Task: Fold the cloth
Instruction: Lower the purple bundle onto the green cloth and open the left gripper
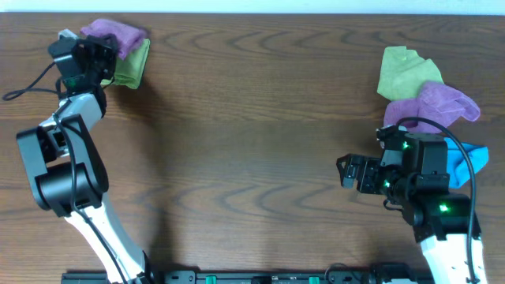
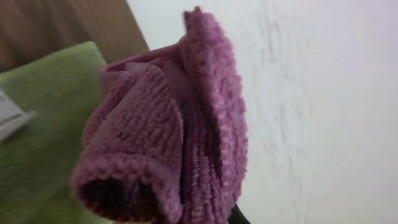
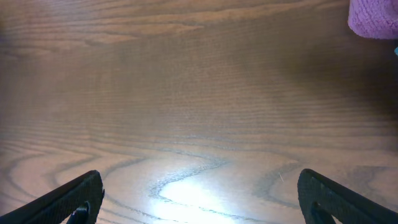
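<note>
Bunched cloth [image 2: 168, 124] sits clamped in left pincer [image 1: 101, 57]; right pincer [image 3: 200, 198] gapes, well apart.

On the dark wooden table [image 1: 252, 142] lay a violet cloth [image 1: 438, 106]. A lime-green cloth [image 1: 402, 71] touched its far side, a blue cloth [image 1: 471, 162] lay just beside its near side, and a second green cloth [image 1: 132, 69] lay well to its left.

Five crumpled cloths are counted in all: one pinkish-purple microfibre cloth [image 1: 114, 35], one violet-purple microfibre cloth [image 1: 442, 106], two lime-green cloths [image 1: 132, 69] [image 1: 402, 71] and one bright blue cloth [image 1: 467, 162]. Two black-and-white robot arms [image 1: 71, 170] [image 1: 442, 225] are counted, and one dark wooden table [image 1: 252, 134] with wavy grain.
</note>
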Tool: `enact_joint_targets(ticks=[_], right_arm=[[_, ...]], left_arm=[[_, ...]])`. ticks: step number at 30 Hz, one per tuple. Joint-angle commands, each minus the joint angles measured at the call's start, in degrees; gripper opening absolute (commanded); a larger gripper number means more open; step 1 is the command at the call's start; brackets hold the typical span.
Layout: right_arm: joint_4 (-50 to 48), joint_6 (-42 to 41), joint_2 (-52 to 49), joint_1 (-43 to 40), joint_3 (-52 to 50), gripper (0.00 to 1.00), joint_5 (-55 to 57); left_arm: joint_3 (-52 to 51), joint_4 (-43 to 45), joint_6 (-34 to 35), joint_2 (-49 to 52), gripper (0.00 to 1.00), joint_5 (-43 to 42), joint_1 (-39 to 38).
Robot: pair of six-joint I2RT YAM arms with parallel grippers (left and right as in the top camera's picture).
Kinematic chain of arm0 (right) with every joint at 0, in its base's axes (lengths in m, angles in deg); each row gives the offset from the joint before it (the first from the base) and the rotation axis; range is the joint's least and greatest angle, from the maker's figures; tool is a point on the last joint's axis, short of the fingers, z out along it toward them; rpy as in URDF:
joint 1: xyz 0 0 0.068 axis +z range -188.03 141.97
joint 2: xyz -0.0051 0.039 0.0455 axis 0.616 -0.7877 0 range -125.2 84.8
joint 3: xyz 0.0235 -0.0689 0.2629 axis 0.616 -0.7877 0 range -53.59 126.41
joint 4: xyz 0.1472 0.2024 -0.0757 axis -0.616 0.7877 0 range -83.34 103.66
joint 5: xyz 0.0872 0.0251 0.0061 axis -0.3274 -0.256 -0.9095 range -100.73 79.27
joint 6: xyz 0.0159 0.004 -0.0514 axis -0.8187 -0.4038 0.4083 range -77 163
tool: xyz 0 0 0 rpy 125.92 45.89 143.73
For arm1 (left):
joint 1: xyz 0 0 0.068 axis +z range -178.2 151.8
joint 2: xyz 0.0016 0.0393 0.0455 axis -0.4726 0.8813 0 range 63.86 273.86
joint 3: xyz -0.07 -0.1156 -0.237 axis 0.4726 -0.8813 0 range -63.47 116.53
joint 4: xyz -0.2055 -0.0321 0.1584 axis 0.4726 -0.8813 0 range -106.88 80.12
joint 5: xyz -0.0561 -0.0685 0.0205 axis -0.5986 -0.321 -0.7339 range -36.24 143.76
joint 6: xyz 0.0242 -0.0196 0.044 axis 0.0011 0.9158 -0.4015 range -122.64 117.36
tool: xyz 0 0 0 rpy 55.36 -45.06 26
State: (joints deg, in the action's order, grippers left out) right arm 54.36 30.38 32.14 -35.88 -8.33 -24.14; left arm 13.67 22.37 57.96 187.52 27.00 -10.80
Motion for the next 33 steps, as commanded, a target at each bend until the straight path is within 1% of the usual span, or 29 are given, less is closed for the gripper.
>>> enact_joint_targets(ticks=[1, 3, 5, 7, 15, 19, 21, 26, 32, 33], right_arm=[[-0.09, -0.63, 0.04, -0.35, 0.17, 0.99, -0.57], [-0.07, -0.66, 0.04, -0.35, 0.17, 0.99, -0.57], [0.09, -0.66, 0.04, -0.35, 0.17, 0.99, -0.59], [0.13, -0.66, 0.04, -0.35, 0.17, 0.99, -0.61], [0.96, -0.66, 0.04, -0.35, 0.17, 0.99, -1.29], [0.96, -0.68, 0.04, -0.35, 0.17, 0.99, -1.7], [0.94, -0.68, 0.04, -0.35, 0.17, 0.99, -1.68], [0.92, -0.68, 0.04, -0.35, 0.17, 0.99, -1.68], [0.94, -0.7, 0.04, -0.35, 0.17, 0.99, -1.88], [0.94, -0.68, 0.04, -0.35, 0.17, 0.99, -1.9]], left_arm=[[-0.15, -0.48, -1.92, 0.98, 0.06, -0.66, -0.35], [-0.15, -3.41, -2.45, 0.98, 0.05, -0.24, -0.35], [-0.15, -5.6, -4.5, 0.98, 0.06, 0.0, -0.35], [-0.15, -5.68, -5.38, 0.98, 0.06, 0.37, -0.35], [-0.15, -5.7, -5.38, 0.98, 0.06, 1.33, 0.2], [-0.15, -0.2, -5.27, 0.98, 0.06, 1.68, 0.35], [-0.15, 0.11, -4.44, 0.98, 0.06, 1.68, 0.35], [-0.15, -5.2, -4.5, 0.98, 0.06, 1.66, 0.33], [-0.15, -8.48, -5.33, 0.98, 0.06, 2.38, 0.35], [-0.15, -8.5, -5.33, 0.98, 0.1, 2.38, 0.35]])
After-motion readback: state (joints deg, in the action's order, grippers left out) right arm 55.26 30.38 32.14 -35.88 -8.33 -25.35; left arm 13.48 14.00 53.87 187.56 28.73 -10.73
